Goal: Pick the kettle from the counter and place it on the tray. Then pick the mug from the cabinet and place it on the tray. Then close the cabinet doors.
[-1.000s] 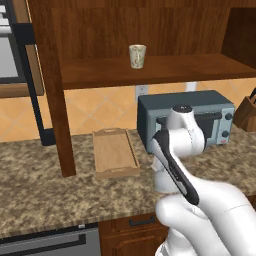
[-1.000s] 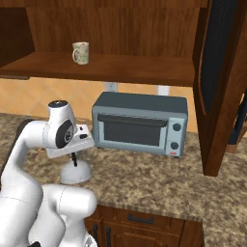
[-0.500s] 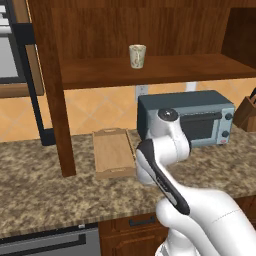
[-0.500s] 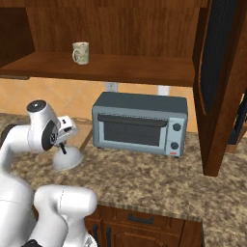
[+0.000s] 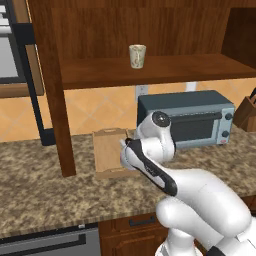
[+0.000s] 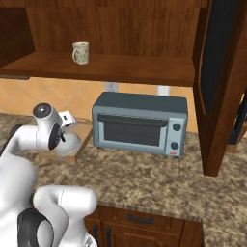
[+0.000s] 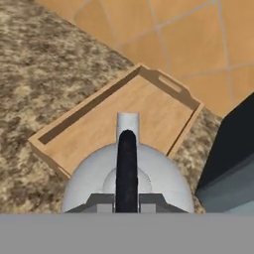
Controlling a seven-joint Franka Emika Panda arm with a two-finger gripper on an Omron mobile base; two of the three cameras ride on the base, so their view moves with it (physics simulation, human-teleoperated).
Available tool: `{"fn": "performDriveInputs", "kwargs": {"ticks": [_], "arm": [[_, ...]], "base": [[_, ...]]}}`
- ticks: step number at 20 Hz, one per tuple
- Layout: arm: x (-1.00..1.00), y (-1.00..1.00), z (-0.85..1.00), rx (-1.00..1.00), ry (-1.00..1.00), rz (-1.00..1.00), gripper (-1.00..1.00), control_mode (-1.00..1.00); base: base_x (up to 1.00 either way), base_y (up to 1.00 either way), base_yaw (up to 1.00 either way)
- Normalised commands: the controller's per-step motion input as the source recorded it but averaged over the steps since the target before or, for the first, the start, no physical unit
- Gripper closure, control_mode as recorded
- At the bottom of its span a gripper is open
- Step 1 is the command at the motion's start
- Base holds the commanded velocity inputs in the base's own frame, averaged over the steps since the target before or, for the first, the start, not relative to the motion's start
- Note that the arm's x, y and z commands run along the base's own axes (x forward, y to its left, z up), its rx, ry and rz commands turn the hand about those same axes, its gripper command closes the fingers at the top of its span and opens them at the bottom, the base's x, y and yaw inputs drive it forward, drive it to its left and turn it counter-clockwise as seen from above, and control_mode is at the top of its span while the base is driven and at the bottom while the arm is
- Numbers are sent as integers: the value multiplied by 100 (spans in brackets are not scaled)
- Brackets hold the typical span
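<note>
My gripper (image 7: 127,202) is shut on the thin black arched handle of the silvery-white kettle (image 7: 89,173). The dome hangs below the hand over the near end of the light-wood tray (image 7: 149,106). In the right base view the kettle (image 6: 69,144) sits under my wrist at the tray (image 6: 86,136) edge; whether it touches the wood I cannot tell. The tray (image 5: 106,150) lies on the granite counter (image 5: 40,195), left of the oven. A cream mug (image 5: 137,56) (image 6: 80,52) stands on the cabinet shelf (image 5: 175,70). Both cabinet doors (image 5: 47,90) (image 6: 219,82) are swung open.
A grey toaster oven (image 5: 195,117) (image 6: 140,123) stands on the counter just right of the tray. A knife block (image 5: 247,112) is at the far right. The open left door's black bar handle (image 5: 31,85) juts toward the counter. Drawers (image 6: 140,219) run below the worktop.
My arm has swung left from in front of the toaster oven, carrying the kettle along to the tray. The grip on the handle is unchanged.
</note>
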Motion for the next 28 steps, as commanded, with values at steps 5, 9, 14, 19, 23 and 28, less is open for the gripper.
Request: {"fn": "performDriveInputs", "kwargs": {"ticks": [5,9,14,19,23,28], "arm": [[64,32,1,20,-3,-1,100,-100],[62,41,0,10,0,-17,100,-100],[63,38,0,0,0,-25,100,-100],[58,9,0,0,2,-19,100,-100],[54,22,2,0,2,-3,100,-100],[50,12,0,0,12,0,100,-100]], "base": [[0,0,0],[0,0,0],[0,0,0],[0,0,0],[0,0,0],[0,0,0]]}}
